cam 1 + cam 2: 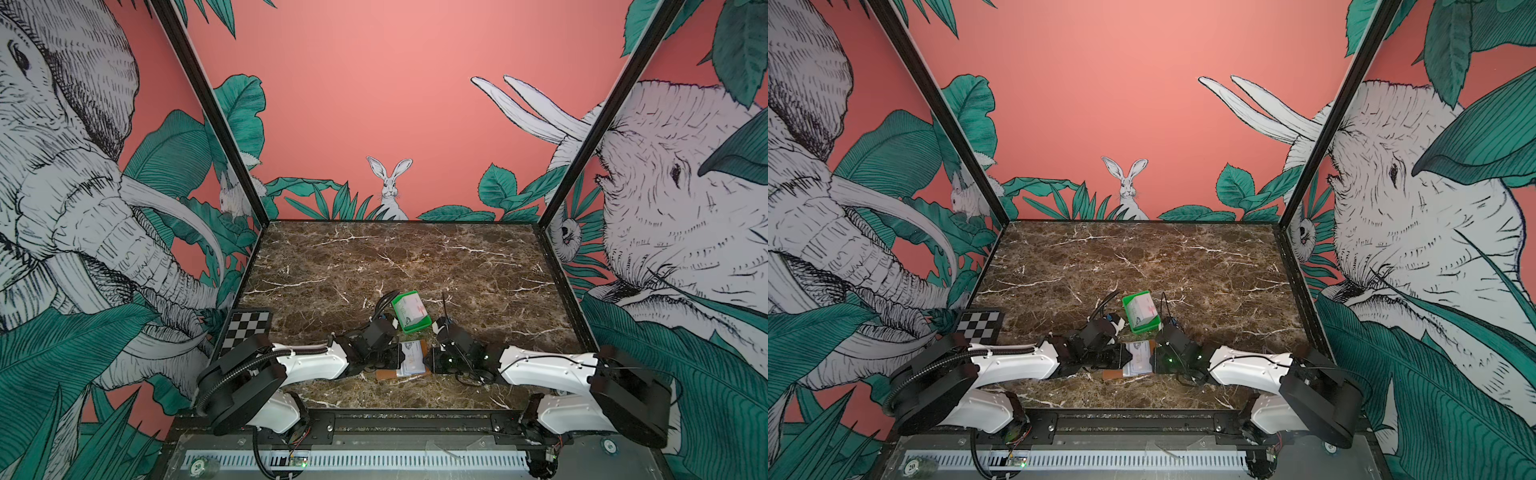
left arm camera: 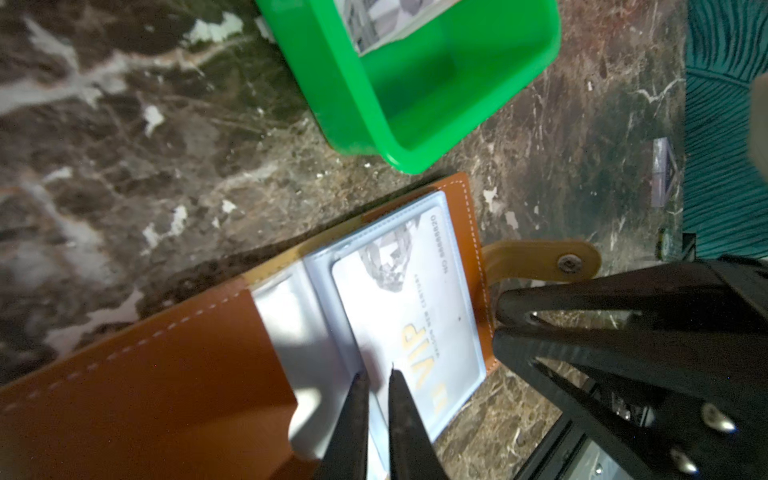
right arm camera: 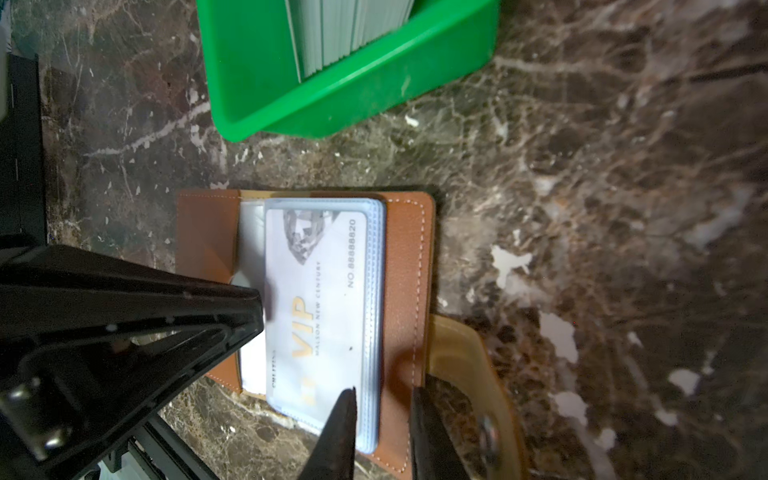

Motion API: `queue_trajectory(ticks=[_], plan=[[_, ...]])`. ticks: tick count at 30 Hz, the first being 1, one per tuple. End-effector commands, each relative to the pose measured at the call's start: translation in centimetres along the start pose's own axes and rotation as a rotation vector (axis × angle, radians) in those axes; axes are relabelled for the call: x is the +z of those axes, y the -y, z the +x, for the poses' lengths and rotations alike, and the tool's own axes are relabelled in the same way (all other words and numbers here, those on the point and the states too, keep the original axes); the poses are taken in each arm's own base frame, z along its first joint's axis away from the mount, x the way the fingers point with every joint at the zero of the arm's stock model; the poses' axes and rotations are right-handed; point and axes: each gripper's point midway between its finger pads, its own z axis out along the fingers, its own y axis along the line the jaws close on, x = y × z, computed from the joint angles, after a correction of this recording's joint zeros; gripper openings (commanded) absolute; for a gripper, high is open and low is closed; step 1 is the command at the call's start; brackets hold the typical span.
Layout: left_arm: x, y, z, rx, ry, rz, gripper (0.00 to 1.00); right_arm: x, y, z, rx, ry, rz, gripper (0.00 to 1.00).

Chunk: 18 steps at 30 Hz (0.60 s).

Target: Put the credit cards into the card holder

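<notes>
The card holder [image 2: 145, 374] lies open on the table [image 1: 415, 257] between the arms with one VIP card [image 3: 316, 299] in its clear top sleeve. A stack of cards [image 3: 349, 33] stands in the green tray [image 3: 257, 83] just behind, so most of the job looks left. The left claw [image 2: 377, 372] is almost closed at that card's edge, though it cannot be told whether it pinches it; the right claw [image 3: 384, 392] stands part open over the holder's cover, holding nothing.

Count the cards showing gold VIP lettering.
1: the VIP card lies among the clear sleeves of the open card holder. The stacked cards in the green tray mostly hide their faces, so more may be hidden.
</notes>
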Motion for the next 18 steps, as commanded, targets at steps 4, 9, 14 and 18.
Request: queue_trajectory(ticks=[4, 9, 14, 18], plan=[[0.5, 0.5, -0.3, -0.011, -0.006, 0.003, 0.1, 0.1, -1.4, -0.8, -0.016, 0.02, -0.038, 0.23], [0.6, -0.3, 0.1, -0.017, -0.013, -0.025, 0.08, 0.3, -1.8, -0.9, -0.025, 0.013, -0.049, 0.24], [1.0, -0.3, 0.2, -0.027, -0.022, -0.02, 0.08, 0.6, -1.8, -0.8, -0.024, 0.006, -0.05, 0.24], [1.1, -0.1, 0.2, -0.024, -0.024, -0.013, 0.08, 0.7, -2.2, -0.9, -0.027, 0.012, -0.073, 0.24]])
